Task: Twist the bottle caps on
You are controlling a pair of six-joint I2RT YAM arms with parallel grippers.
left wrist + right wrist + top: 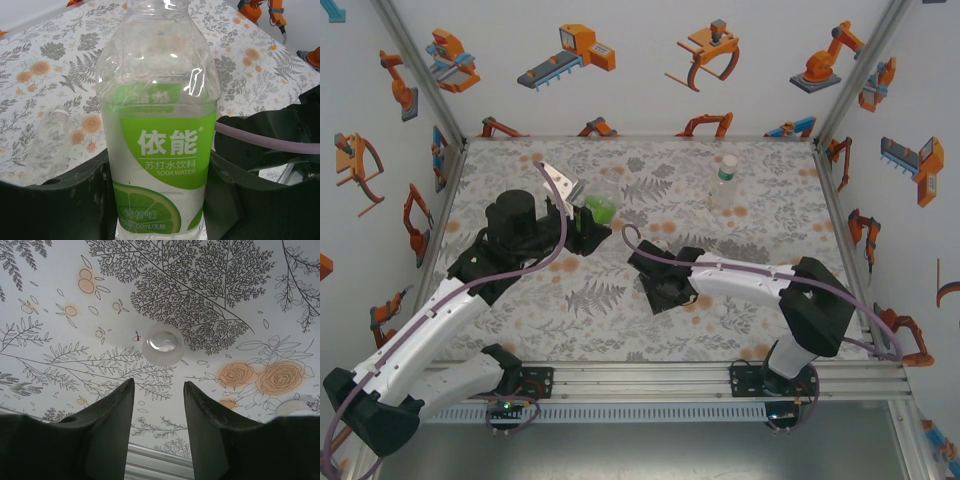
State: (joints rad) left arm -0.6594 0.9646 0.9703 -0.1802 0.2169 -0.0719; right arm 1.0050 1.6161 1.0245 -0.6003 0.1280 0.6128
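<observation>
bottle [160,150] in left pincer [159,215], cap [162,343] on table [240,285]

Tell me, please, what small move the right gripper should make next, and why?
Probably ease the right gripper forward over the white cap and close: its open fingers stand just short of it, while the left gripper holds the green-labelled bottle.

Cap on mat [45,285] ahead of right gripper [158,382]
White cap [162,343] lies just beyond its parted fingers, mid-path

Count recorded: one labelled bottle [162,150], one clear bottle [50,145], one white cap [162,344], one partly seen white round object [292,407].
</observation>
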